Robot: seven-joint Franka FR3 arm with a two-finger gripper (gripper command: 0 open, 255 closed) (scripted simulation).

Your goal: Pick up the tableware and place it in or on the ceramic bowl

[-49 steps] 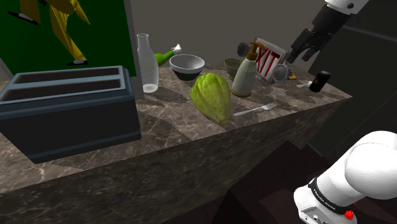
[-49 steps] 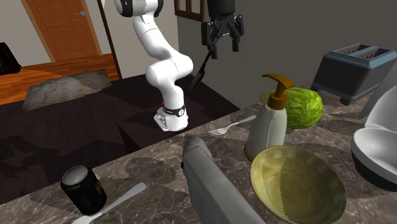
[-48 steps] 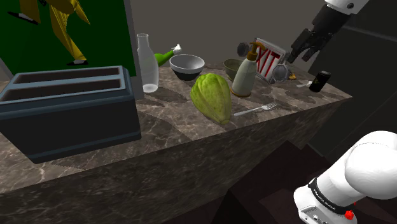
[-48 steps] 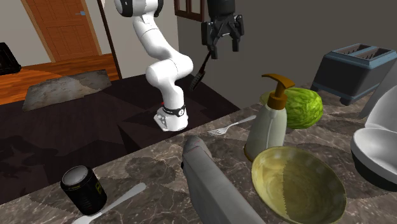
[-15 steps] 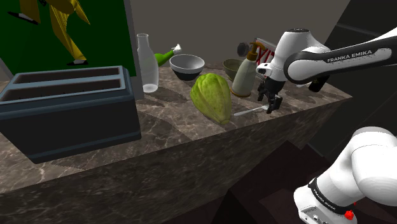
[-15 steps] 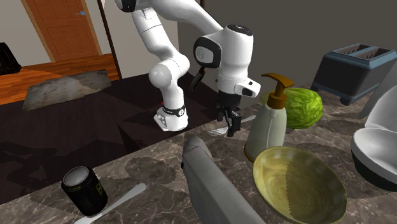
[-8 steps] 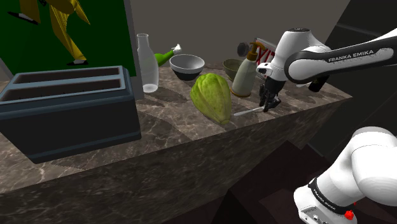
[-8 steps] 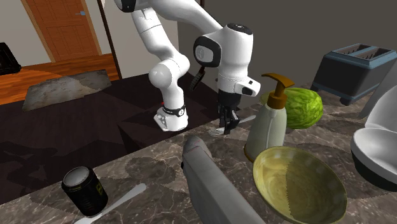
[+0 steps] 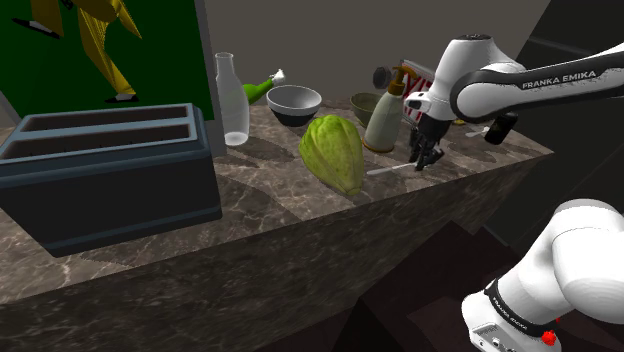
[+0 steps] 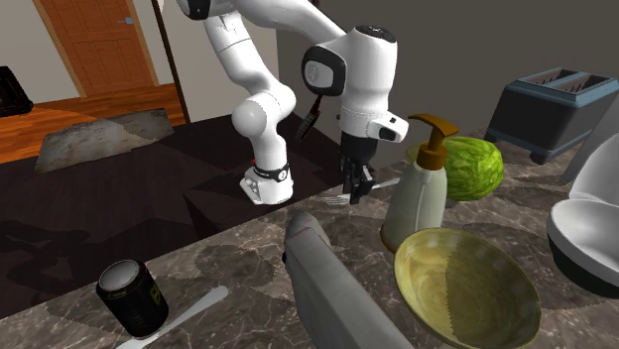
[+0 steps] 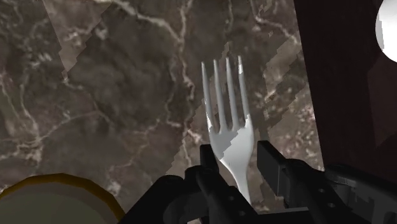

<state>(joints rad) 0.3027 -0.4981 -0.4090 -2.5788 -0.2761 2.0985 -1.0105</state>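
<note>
the arm (image 9: 520, 80) is glossy white, built of rounded links with dark grey joints, and white "franka emika" lettering runs along its forearm. a black band with white lettering circles the base link (image 9: 515, 315). the gripper (image 9: 421, 163) is all black, with blocky fingers (image 11: 270, 162).

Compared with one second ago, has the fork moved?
Yes. The fork, clasped in the hand, has come slightly up off the counter; in the shoulder view its handle end now sits higher against the green cabbage beside it.
</note>
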